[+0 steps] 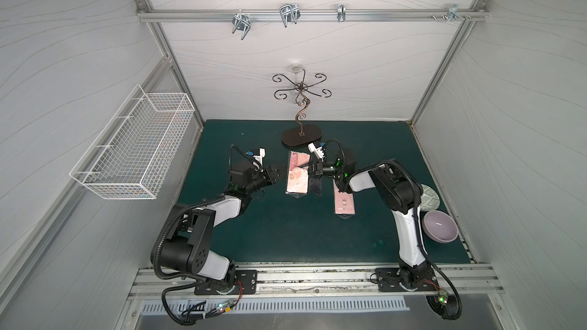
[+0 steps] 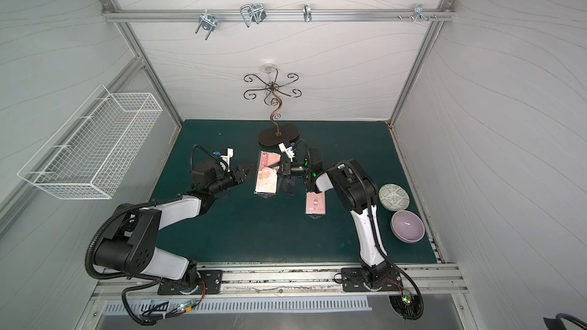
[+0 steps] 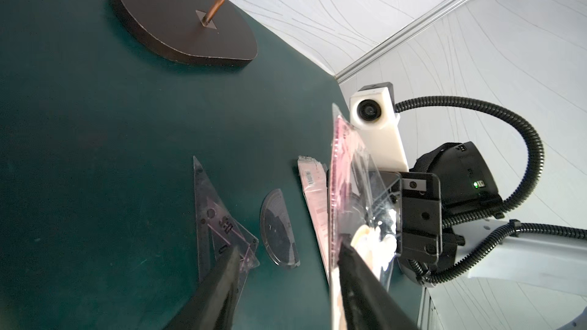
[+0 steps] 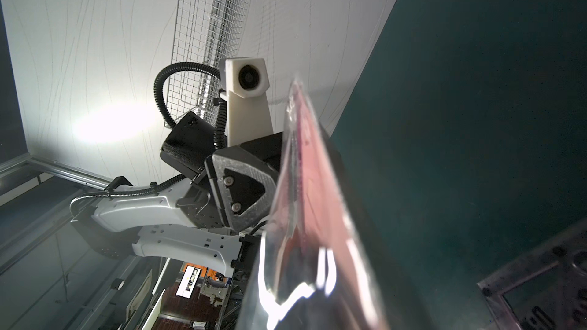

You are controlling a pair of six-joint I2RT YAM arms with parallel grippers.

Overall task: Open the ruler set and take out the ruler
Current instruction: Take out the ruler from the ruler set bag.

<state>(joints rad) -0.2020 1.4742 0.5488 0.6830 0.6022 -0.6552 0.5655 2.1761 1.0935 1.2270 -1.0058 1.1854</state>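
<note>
The ruler set (image 1: pixel 297 174), a pink card in a clear plastic sleeve, is held up off the green mat (image 1: pixel 260 230) at mid-table in both top views. A pink ruler (image 1: pixel 294 162) with tick marks shows inside its far end. My right gripper (image 1: pixel 307 166) is shut on the sleeve's right edge, and in the right wrist view the ruler set (image 4: pixel 317 217) hides the jaws. My left gripper (image 3: pixel 289 247) stands open at the sleeve's left edge. The ruler set (image 3: pixel 341 166) is just beyond its fingertips (image 3: pixel 359 280).
Two clear set squares (image 3: pixel 219 217) and a protractor (image 3: pixel 278 230) lie on the mat under the sleeve. A second pink package (image 1: pixel 344 203) lies to the right. A hook stand (image 1: pixel 301 136) is just behind. A purple bowl (image 1: pixel 441 226) and a patterned plate (image 1: pixel 430 198) sit at the right edge. A wire basket (image 1: pixel 133 157) hangs on the left wall.
</note>
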